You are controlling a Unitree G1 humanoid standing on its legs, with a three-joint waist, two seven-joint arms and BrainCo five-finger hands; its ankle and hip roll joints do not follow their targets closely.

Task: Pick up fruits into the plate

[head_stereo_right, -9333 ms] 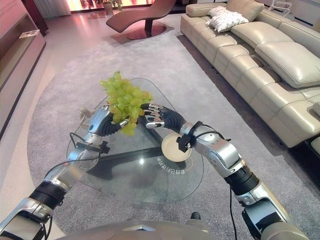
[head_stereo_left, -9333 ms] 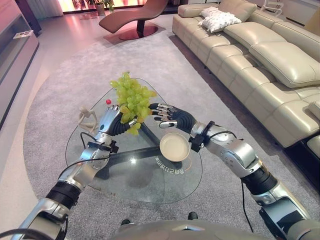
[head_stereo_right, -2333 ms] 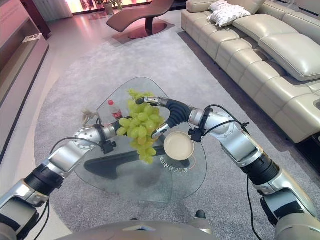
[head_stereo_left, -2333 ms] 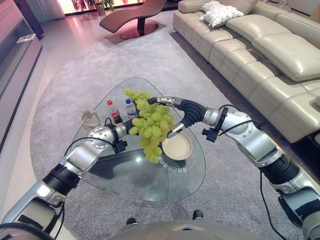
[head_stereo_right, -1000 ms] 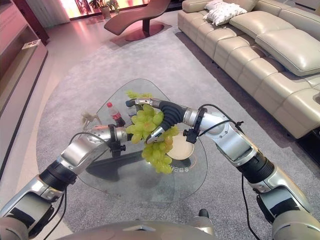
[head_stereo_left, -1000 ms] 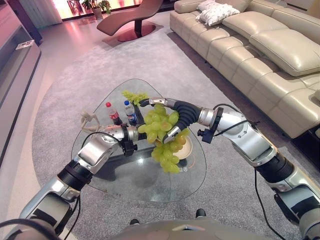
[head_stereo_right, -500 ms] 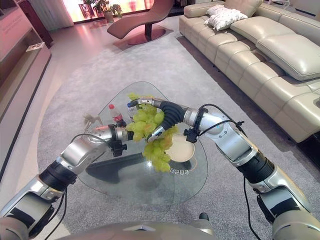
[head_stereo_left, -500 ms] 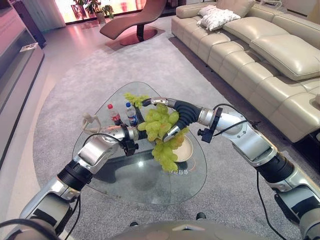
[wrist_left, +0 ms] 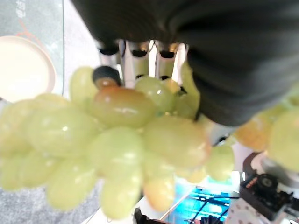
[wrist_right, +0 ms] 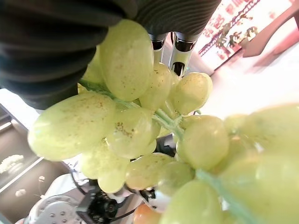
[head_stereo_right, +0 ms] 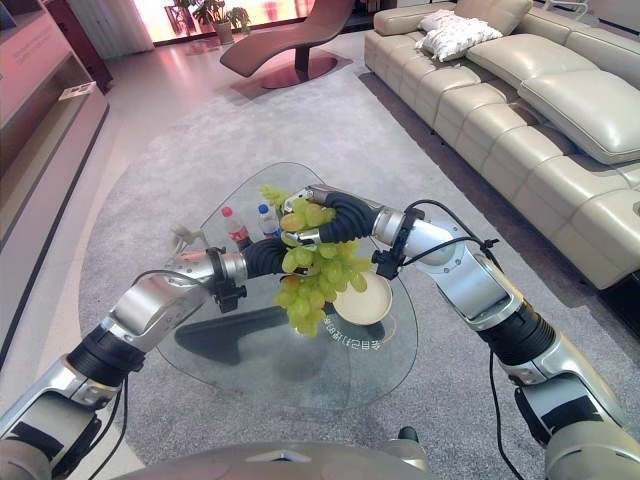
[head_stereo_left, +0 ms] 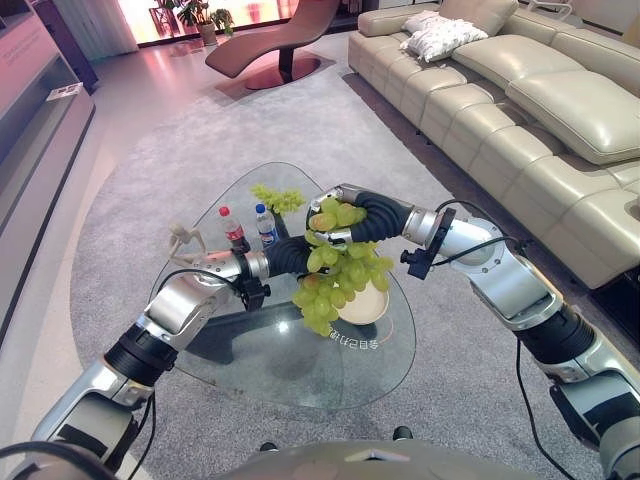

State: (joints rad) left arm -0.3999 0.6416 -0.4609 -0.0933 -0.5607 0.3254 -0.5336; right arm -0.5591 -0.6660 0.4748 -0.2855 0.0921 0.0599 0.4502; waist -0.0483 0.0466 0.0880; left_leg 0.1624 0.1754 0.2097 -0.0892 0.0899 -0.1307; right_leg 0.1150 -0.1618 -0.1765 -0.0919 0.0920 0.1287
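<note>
A big bunch of green grapes [head_stereo_left: 335,275] hangs in the air between both hands, its lower grapes over the left rim of the cream plate [head_stereo_left: 368,305]. My right hand [head_stereo_left: 375,218] grips the top of the bunch, fingers curled over it. From the left, my left hand [head_stereo_left: 290,255] holds the bunch's side. In the left wrist view the fingers [wrist_left: 140,58] reach past the grapes [wrist_left: 121,135], with the plate [wrist_left: 21,67] beyond. Grapes [wrist_right: 135,130] press against the right palm in the right wrist view.
The plate stands on a rounded glass table [head_stereo_left: 260,350] on a grey rug. At its far side are a small grape sprig [head_stereo_left: 278,197], two little bottles [head_stereo_left: 232,228] and a wooden figure [head_stereo_left: 185,240]. A beige sofa [head_stereo_left: 520,110] runs along the right.
My left hand has carried the bunch from the table's far side toward the plate. In the last half second the right hand's fingers have curled further over its top.
</note>
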